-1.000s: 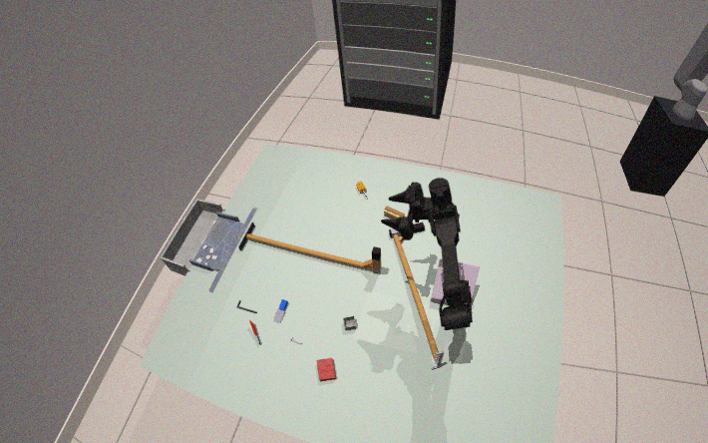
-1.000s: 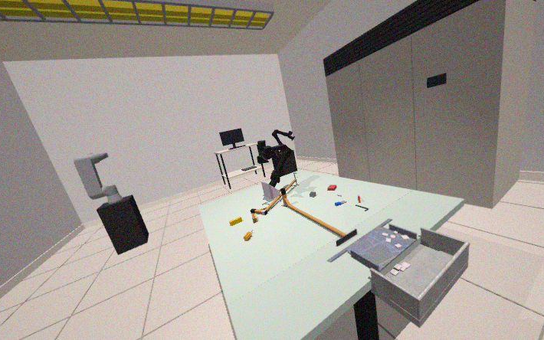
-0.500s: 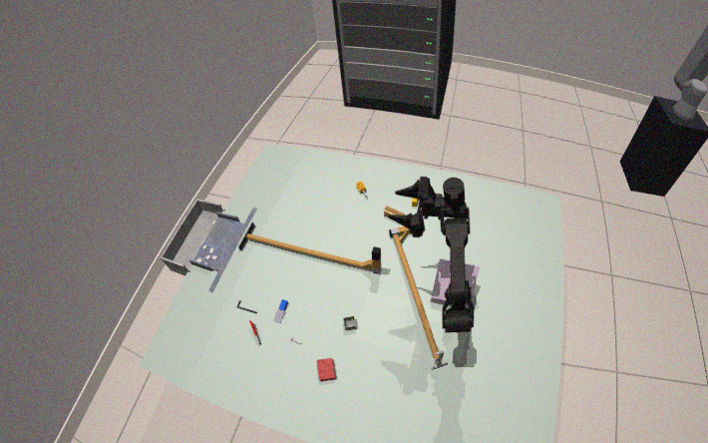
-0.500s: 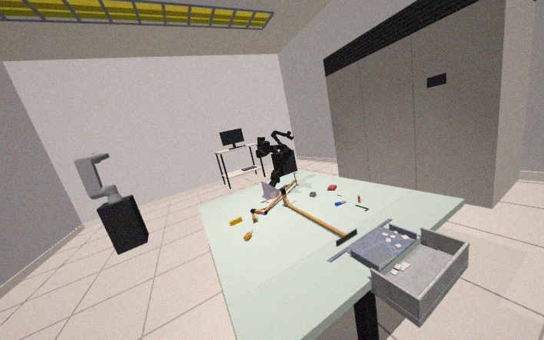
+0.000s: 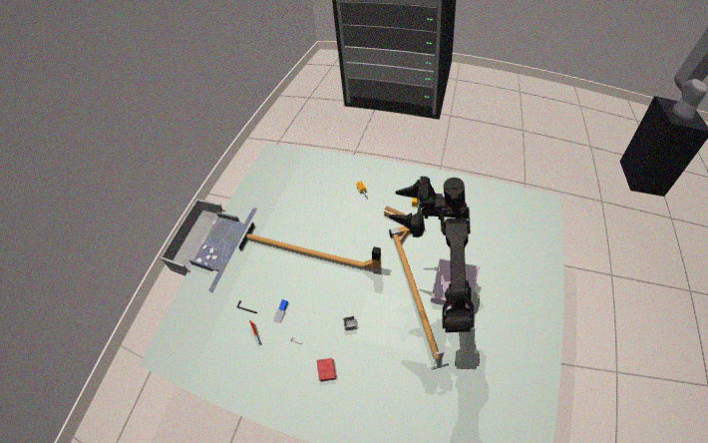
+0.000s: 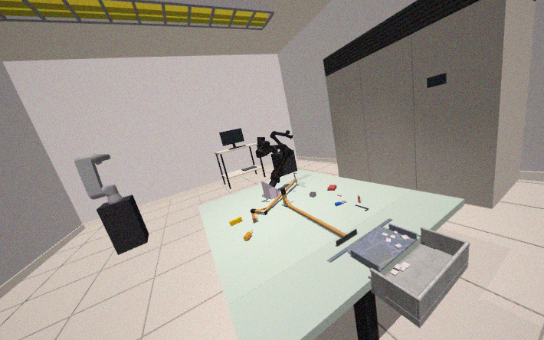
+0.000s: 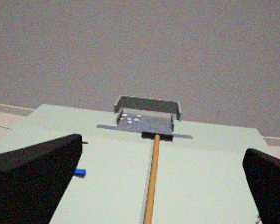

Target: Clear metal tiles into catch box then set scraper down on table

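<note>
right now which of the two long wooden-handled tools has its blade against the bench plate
The long scraper running left from the black grip block: its dark blade meets the steel bench plate. The other one lies beside the arm's base, pointing elsewhere.

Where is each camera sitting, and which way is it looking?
Top: sits high above, looking down on the table; shows the whole arm and open gripper.
Exterior: stands past the catch box end, looking back along the table toward the far arm, seen small.
Wrist: rides on the gripper, looking along the long scraper to the bench plate; only two dark fingers show.
Shared: all three see the scraper lying on the table, blade at the plate.
</note>
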Robot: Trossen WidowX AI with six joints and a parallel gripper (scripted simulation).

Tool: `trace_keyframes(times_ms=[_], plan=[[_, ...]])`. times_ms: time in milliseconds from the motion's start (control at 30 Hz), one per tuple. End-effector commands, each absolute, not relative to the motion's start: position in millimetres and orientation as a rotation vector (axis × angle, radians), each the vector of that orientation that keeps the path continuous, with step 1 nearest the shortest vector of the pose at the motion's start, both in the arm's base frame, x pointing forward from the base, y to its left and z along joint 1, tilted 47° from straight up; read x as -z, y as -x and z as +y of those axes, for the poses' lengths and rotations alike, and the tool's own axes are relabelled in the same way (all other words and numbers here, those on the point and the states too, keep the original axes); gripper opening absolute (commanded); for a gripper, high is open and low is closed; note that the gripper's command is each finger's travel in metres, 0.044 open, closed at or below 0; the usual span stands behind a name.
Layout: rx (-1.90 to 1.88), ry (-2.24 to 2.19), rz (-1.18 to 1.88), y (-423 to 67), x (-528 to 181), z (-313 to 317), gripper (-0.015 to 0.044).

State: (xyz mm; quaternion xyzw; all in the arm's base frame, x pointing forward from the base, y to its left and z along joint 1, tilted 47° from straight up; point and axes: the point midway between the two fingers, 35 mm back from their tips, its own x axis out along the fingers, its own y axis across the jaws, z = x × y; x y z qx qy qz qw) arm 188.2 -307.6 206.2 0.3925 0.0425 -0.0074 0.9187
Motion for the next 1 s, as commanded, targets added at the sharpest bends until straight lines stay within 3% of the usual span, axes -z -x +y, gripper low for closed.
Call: trace_keyframes(times_ms=[0,367,967], plan=[[0.011,-0.810,0.086,-188,-207,-307,0.0440],[0.009,-0.811,0.092,-191,-205,-306,0.0440],[-0.043,-0.851,0.303,-244,-137,-260,0.0440]])
